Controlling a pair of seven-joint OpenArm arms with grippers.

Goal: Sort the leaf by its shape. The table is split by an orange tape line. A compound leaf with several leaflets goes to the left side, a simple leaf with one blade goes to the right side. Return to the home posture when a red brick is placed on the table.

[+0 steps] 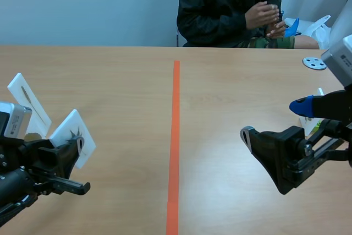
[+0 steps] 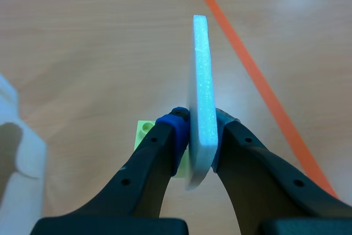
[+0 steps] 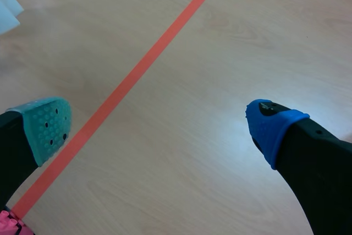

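My left gripper [image 2: 201, 124] is shut on a white leaf card [image 2: 201, 89], which stands edge-on between the pads. In the scene view this card [image 1: 70, 134] is tilted at the low left of the table and shows a small dark leaf picture; its shape is too small to make out. The card sits well left of the orange tape line [image 1: 175, 136]. My right gripper [image 1: 274, 123] hovers open over the right side with nothing between its fingers. In the right wrist view the right gripper [image 3: 159, 127] has bare wood and the tape line [image 3: 126, 86] beneath it.
A second white card [image 1: 25, 103] with a slim leaf stands at the far left. A green brick [image 2: 144, 135] lies under the left gripper. A person sits across the table, holding something blue [image 1: 291, 27]. A grey disc [image 1: 314, 63] lies at the far right.
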